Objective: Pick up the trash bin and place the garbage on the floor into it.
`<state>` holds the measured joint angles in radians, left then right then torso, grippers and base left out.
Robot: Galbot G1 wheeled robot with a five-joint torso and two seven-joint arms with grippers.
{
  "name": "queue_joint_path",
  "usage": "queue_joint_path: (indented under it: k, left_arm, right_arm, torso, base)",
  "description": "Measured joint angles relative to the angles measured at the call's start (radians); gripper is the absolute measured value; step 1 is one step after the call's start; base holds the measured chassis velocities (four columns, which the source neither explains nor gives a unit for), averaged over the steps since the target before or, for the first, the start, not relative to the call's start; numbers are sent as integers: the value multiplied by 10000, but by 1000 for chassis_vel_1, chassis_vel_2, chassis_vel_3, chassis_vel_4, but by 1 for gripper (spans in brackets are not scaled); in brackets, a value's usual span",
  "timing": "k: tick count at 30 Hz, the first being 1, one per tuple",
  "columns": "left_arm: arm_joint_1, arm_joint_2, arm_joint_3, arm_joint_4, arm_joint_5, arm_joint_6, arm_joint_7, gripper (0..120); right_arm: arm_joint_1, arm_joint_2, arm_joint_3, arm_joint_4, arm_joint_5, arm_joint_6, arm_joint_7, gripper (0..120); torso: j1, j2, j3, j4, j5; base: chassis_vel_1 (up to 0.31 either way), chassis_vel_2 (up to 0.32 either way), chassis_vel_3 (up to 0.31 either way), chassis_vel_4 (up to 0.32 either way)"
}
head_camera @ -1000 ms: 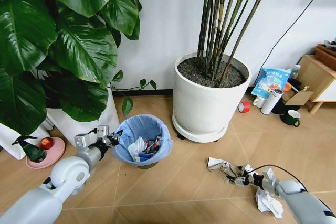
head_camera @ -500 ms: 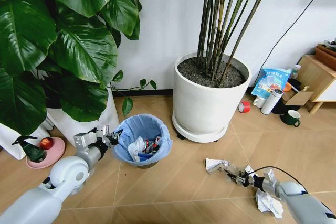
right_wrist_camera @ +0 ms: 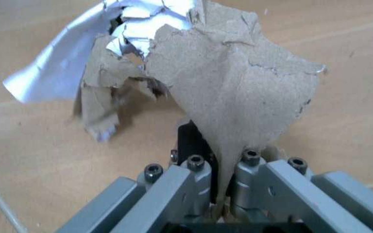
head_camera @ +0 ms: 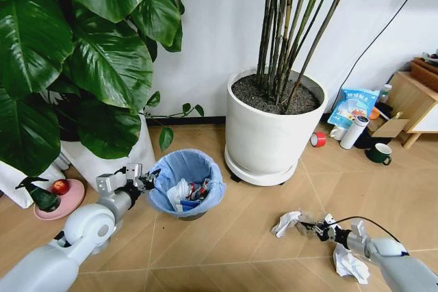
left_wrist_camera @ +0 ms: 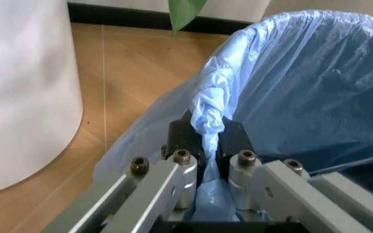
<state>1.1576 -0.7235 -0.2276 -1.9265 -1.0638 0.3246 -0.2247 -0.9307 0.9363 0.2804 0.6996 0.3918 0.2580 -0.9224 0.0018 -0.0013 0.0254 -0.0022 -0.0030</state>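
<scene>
The trash bin (head_camera: 186,184), black and lined with a light-blue bag (left_wrist_camera: 316,87), stands on the floor left of centre with litter (head_camera: 189,192) inside. My left gripper (head_camera: 148,180) is shut on its bagged rim, and the left wrist view shows the fingers (left_wrist_camera: 181,141) pinching the blue fold. My right gripper (head_camera: 316,229) is low over the floor at the right, shut on a torn grey-brown wrapper (right_wrist_camera: 238,82) with white paper (head_camera: 286,223) attached. A crumpled white paper wad (head_camera: 350,264) lies just beside that arm.
A large white pot (head_camera: 274,131) of bamboo stalks stands behind the wrapper. A leafy plant's white pot (head_camera: 102,158) is at the left, with a pink dish (head_camera: 58,200) and green spray bottle (head_camera: 40,196). Red tape (head_camera: 318,139), a white bottle (head_camera: 354,131) and a mug (head_camera: 378,153) sit far right.
My right gripper has shut on the grey-brown wrapper and lifted it a little. The left gripper and the bin have not moved.
</scene>
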Motion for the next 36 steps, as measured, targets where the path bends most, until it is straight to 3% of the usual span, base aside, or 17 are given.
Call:
queue_joint_path:
  k: [10,14,17,22,26,36]
  left_arm:
    - [131,159,13,-95,6,5,-15,1]
    - [155,325,140,-99,10,7,34,1]
    - [378,611,278,-216,27,10,66,1]
    - [430,865,400,-255,42,-7,121,1]
    - [408,1078,527,-336,3,-58,258,1]
    - [-352,1178,1289,-279,-211,-133,759,1]
  right_arm:
    - [-420,-313,661,1192,479,12,-276,0]
    - [-847,-542,1115,2443,1074,6,-366,0]
    - [-1166,-947,1331,4516,1544,95,-738,0]
    - [-1168,-1229,1336,5488,1848,162,-935,0]
    - [-898,-1474,1062,6102,2404,307,-1171,0]
    - [701,-1952,-795,7143,3821,288,-1367,0]
  torso:
    - [0,0,0,-2,2]
    - [0,-1,0,1,0]
    - [0,-1,0,2,-1]
    - [0,-1,0,3,-7]
    - [0,-2,0,1,0]
    - [1,-2,1,-2,-5]
  base:
    - [0,0,0,0]
    - [0,0,0,0]
    - [0,0,0,0]
    - [0,0,0,0]
    - [0,0,0,0]
    - [0,0,0,0]
